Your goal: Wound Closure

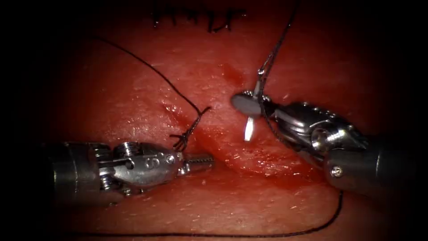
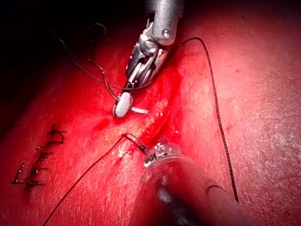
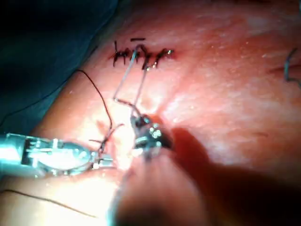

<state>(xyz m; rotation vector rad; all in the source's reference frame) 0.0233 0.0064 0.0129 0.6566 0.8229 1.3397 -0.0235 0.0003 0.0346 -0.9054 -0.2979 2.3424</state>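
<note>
Needle [image 1: 250,117] crosswise in right claw [image 1: 244,104] — just right of cut [image 1: 209,134].

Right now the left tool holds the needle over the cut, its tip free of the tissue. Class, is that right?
Not quite: the right tool holds the needle, not the left tool. The endoscope view shows it, over the cut, tip free of the tissue.

Dark surround beyond a pool of light; teal drape [image 3: 47,56] beside it.
</note>
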